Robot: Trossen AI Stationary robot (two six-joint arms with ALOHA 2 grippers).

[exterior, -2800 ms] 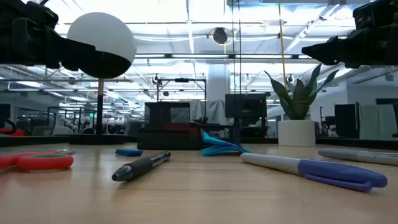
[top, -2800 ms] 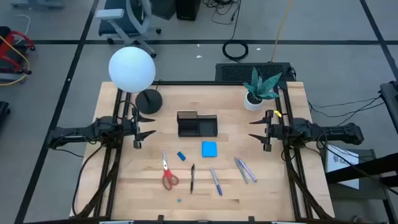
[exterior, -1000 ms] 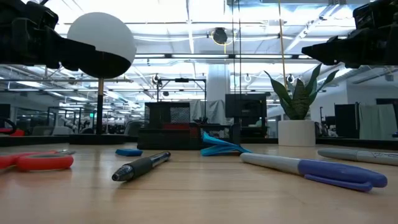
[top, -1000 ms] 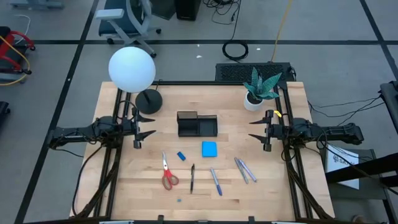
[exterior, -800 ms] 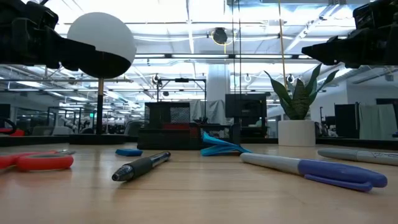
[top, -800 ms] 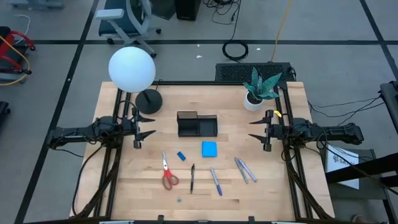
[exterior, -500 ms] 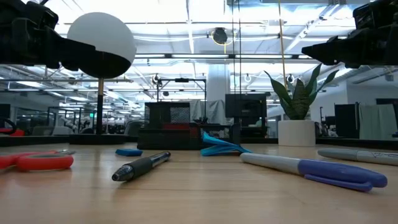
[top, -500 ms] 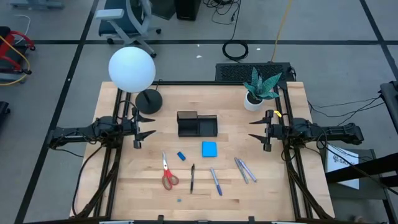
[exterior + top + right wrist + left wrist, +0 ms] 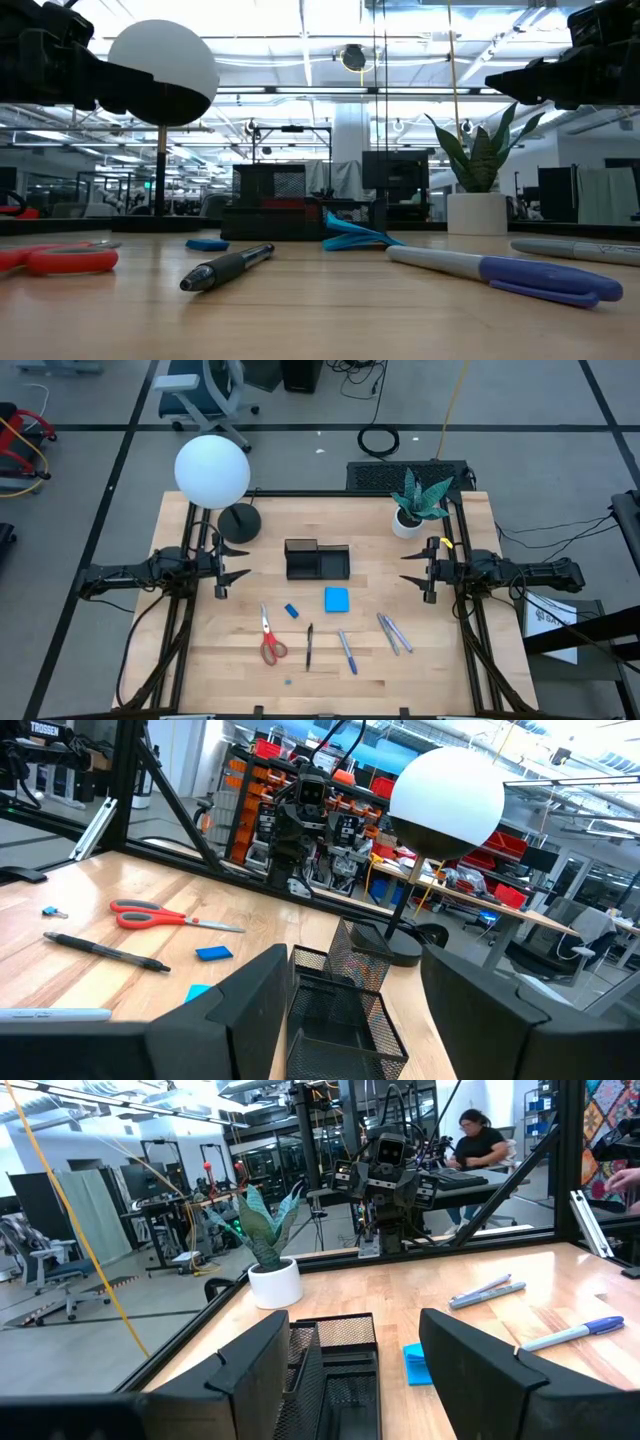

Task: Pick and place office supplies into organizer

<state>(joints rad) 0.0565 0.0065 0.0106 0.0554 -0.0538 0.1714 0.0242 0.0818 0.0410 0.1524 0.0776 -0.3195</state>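
Observation:
The black mesh organizer [image 9: 317, 560] stands mid-table, also visible in the right wrist view [image 9: 340, 1000]. Toward the near edge lie the red-handled scissors [image 9: 268, 641], a blue eraser [image 9: 291, 610], a blue note pad [image 9: 336, 599], a black pen [image 9: 309, 646], a blue pen [image 9: 347, 651] and two greyish pens [image 9: 393, 633]. A tiny blue bit [image 9: 288, 682] lies near the front edge. My left gripper [image 9: 236, 562] hovers open at the table's left side, and my right gripper [image 9: 411, 567] hovers open at the right side. Both point toward the organizer and touch nothing.
A lamp with a white globe [image 9: 212, 470] and round black base [image 9: 239, 522] stands at the far left. A potted plant [image 9: 415, 503] stands at the far right. People sit at desks in the room beyond, seen in the left wrist view [image 9: 478, 1142].

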